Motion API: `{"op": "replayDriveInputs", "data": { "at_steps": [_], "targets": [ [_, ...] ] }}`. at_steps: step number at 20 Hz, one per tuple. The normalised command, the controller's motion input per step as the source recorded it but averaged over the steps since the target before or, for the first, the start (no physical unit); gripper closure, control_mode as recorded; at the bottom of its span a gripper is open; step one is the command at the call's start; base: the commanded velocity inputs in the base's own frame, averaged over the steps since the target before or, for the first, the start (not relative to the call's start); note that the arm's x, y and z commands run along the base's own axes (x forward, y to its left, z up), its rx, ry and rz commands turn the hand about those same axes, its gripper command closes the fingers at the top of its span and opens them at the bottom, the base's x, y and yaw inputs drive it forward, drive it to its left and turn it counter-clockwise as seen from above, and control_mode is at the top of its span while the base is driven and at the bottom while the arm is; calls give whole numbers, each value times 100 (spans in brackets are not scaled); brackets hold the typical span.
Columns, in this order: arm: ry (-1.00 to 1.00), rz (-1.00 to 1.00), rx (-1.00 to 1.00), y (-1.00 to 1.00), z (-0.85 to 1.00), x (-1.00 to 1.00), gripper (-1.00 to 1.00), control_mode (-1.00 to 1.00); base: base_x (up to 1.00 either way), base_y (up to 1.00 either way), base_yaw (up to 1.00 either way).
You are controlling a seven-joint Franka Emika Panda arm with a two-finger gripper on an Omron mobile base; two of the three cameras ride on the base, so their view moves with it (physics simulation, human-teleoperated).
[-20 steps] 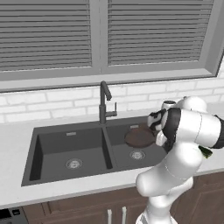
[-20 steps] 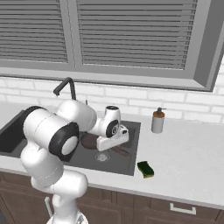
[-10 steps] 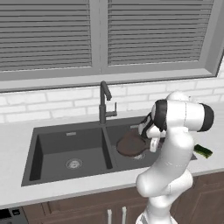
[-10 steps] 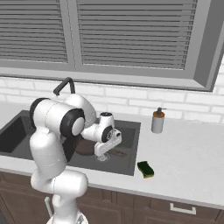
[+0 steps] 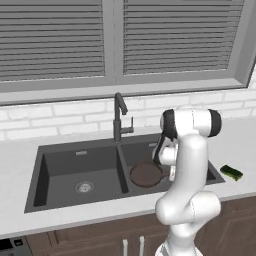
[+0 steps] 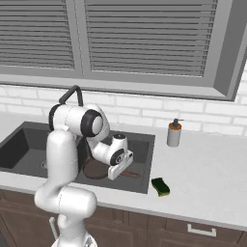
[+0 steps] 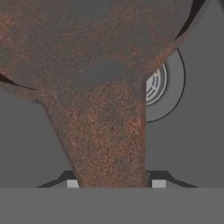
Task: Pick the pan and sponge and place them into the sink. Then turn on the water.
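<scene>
The dark reddish-brown pan hangs low inside the right basin of the dark grey sink, its thin handle pointing right. My gripper is shut on that handle, which runs up between the two fingertips in the hand view to the pan's round body. From the right base view the pan lies just left of my gripper. The green and yellow sponge lies on the counter right of the sink, also seen as the sponge near the counter's front edge. No water runs.
The dark gooseneck faucet stands behind the divider between the basins. A white soap bottle stands on the counter at the back right. A round silver drain shows under the pan. The window blinds are above the brick wall strip.
The arm has swung down and forward, carrying the pan lower into the right basin. The sponge has not moved.
</scene>
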Motion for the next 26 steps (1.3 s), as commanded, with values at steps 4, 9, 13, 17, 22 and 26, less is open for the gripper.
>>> {"op": "replayDriveInputs", "data": {
  "at_steps": [4, 9, 13, 17, 22, 26],
  "targets": [
    [0, 11, 2, 0, -62, 35, 100, -100, 0, 0, 0],
    [0, 10, 1, 0, -63, 28, 100, -100, 0, 0, 0],
    [0, 8, 0, 0, -53, 9, 100, -100, 0, 0, 0],
    [0, 0, 0, 0, -25, 0, -100, -100, 0, 0, 0],
    [0, -3, 2, -2, 17, -10, -100, -100, 0, 0, 0],
    [0, -13, 0, 0, 84, -16, -100, -100, 0, 0, 0]
  ]
}}
